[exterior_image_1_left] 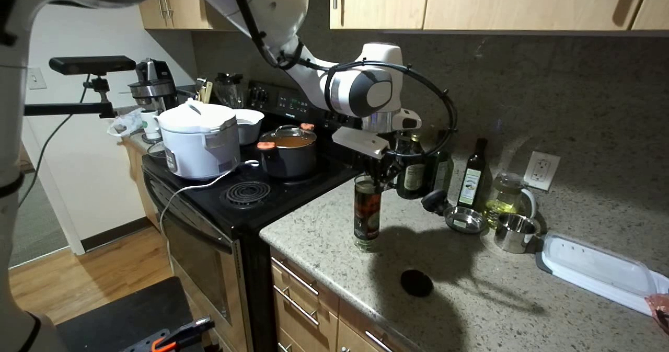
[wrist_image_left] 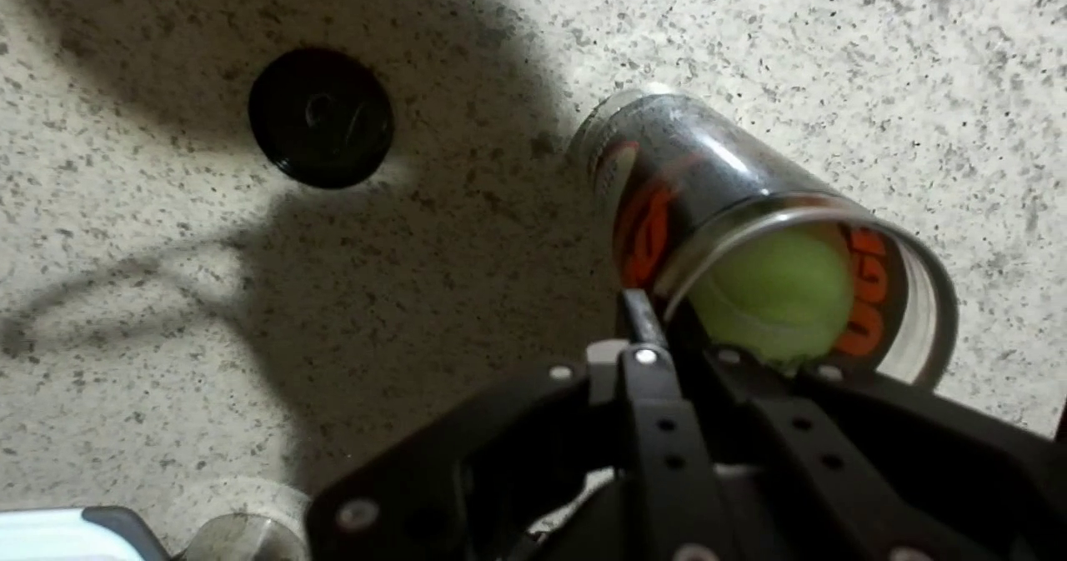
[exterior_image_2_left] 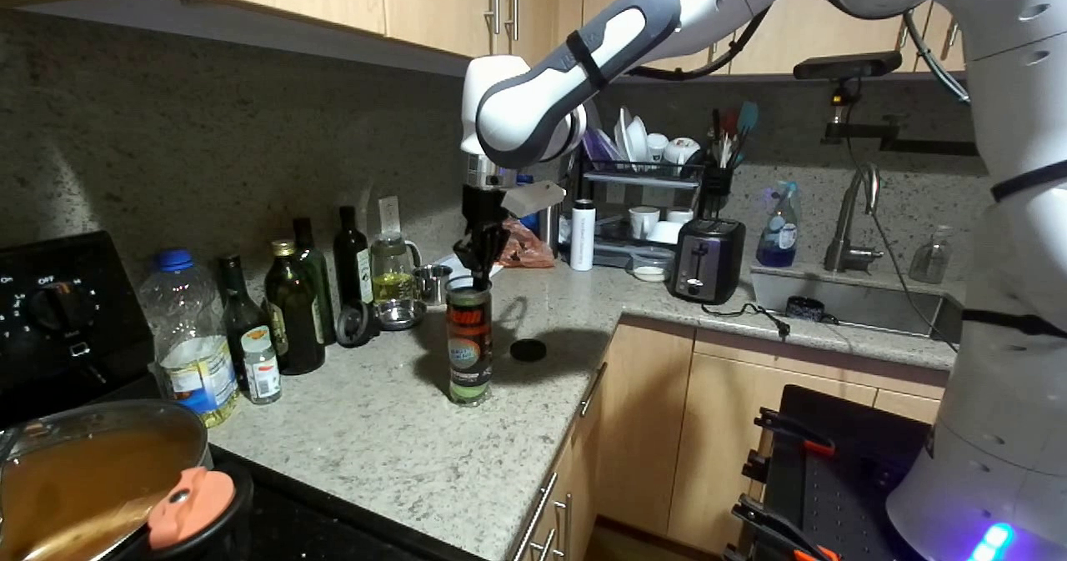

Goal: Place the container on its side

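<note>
Directly beneath the tool, the container stands upright, its base apparently on the countertop. Your jaws are drawn nearly together at its rim, one finger inside the mouth and one outside, and the wall looks pinched between them. The job ahead seems to be the tip itself: that hold is thin, so raise only enough for the base to swing, turn the wrist slowly, and expect some pivoting at the pinch. Just below the inner finger sits a yellow-green ball; with the mouth uncovered it may roll out, so keep that end slightly higher until the side is nearly down. Let the side settle along its length, wait out any roll, then part the fingers gently and draw the inner one straight out. Near the tool, apart from the container, lies a black disc, probably the lid; don't lay the side across it. Farther from the tool are a shallow metal dish, a metal cup and a dark bottle; steer the tilt away from them.
</note>
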